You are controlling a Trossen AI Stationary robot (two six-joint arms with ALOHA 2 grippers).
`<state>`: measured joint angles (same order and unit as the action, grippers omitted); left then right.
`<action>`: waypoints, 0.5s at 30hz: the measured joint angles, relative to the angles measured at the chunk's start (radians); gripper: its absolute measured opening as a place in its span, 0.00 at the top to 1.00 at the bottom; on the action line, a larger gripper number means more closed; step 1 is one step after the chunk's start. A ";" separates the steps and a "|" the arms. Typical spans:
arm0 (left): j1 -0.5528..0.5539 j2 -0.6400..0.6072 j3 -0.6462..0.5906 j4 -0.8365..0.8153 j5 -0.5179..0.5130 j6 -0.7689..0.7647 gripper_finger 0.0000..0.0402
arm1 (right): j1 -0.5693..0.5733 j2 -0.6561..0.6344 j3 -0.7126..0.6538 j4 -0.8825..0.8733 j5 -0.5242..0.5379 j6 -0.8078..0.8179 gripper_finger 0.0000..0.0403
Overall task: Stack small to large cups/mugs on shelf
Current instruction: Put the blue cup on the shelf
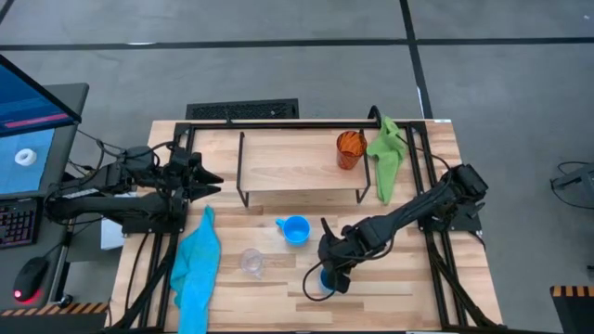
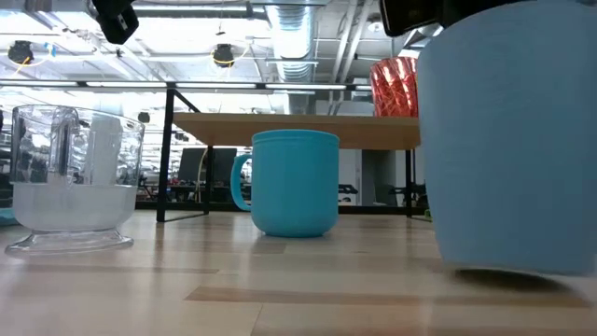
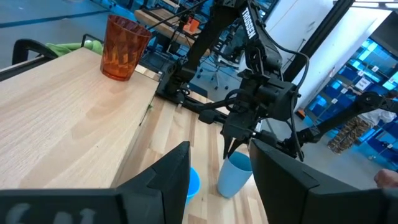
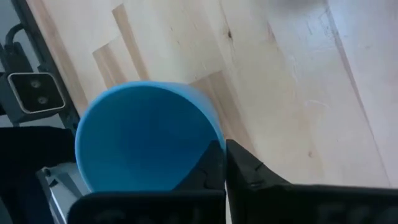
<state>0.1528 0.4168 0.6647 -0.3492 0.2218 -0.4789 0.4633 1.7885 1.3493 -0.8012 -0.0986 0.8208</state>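
Observation:
The orange translucent cup (image 1: 350, 148) stands upright on the right end of the shelf (image 1: 288, 167). The light-blue mug (image 1: 295, 229) and the clear glass cup (image 1: 251, 262) stand on the table in front of the shelf. My right gripper (image 1: 331, 271) is shut on the blue handleless cup (image 1: 321, 282) near the table's front edge; the cup fills the right of the low view (image 2: 508, 140). My left gripper (image 1: 215, 183) is open and empty, above the table beside the shelf's left end. My right gripper pinches the blue cup's rim (image 4: 214, 138) on one side, one finger (image 4: 208, 169) inside the cup and one (image 4: 252, 174) outside. The fingers come from above, pointing down. The cup stays about upright (image 3: 235, 175); whether its base touches the table, I cannot tell.
A green cloth (image 1: 385, 153) hangs over the frame by the shelf's right end. A blue cloth (image 1: 197, 264) lies at the table's front left. The shelf's board left of the orange cup is bare. A keyboard (image 1: 243, 111) lies behind the table.

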 joint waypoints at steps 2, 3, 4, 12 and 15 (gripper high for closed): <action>0.000 0.000 0.000 0.000 0.000 0.000 0.61 | -0.001 -0.001 0.032 -0.024 0.005 -0.032 0.98; 0.000 0.000 0.000 0.000 0.000 0.000 0.61 | -0.002 -0.002 0.050 -0.044 0.015 -0.042 0.97; 0.000 0.000 0.000 0.000 0.000 0.000 0.61 | -0.005 -0.003 0.069 -0.067 0.026 -0.054 0.97; 0.000 0.000 0.000 0.000 -0.001 0.000 0.61 | -0.042 -0.129 0.152 -0.133 0.090 -0.134 0.98; 0.000 0.000 0.000 0.000 -0.009 0.001 0.61 | -0.058 -0.236 0.151 -0.132 0.152 -0.134 0.98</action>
<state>0.1528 0.4171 0.6647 -0.3492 0.2126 -0.4782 0.4055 1.5521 1.5005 -0.9336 0.0536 0.6868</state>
